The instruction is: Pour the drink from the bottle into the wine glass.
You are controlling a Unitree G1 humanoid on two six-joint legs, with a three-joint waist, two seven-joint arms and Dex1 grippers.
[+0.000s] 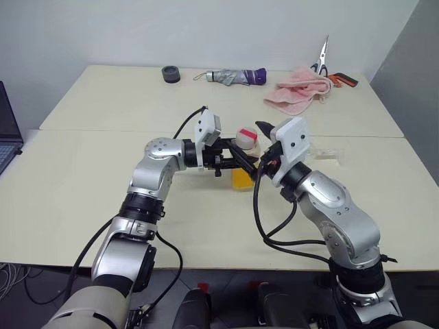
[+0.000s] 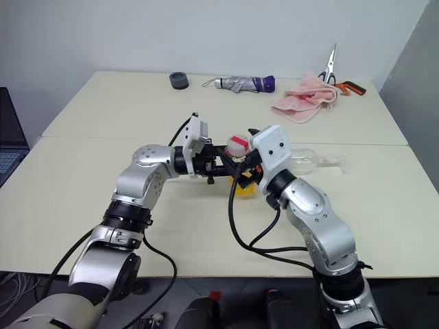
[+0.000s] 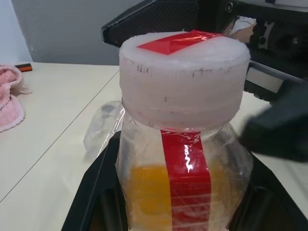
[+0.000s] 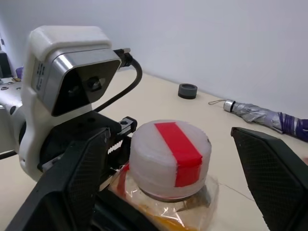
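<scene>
Bottle (image 3: 183, 159): clear plastic, upright at frame centre in the head views, vertical red stripe label, white cap (image 4: 169, 159) with red strip still on. Drink (image 3: 147, 197): orange-yellow, fills lower body. Wine glass (image 2: 322, 161): clear, lies on its side on worktop, right of centre.

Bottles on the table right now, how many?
1: the bottle, capped, held above the table in the left end effector. No others seen; the arms may hide something.

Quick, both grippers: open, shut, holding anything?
Left gripper: shut on the bottle, gripping its body below the cap.
Right gripper: open, fingers either side of the cap, not closed on it.
</scene>
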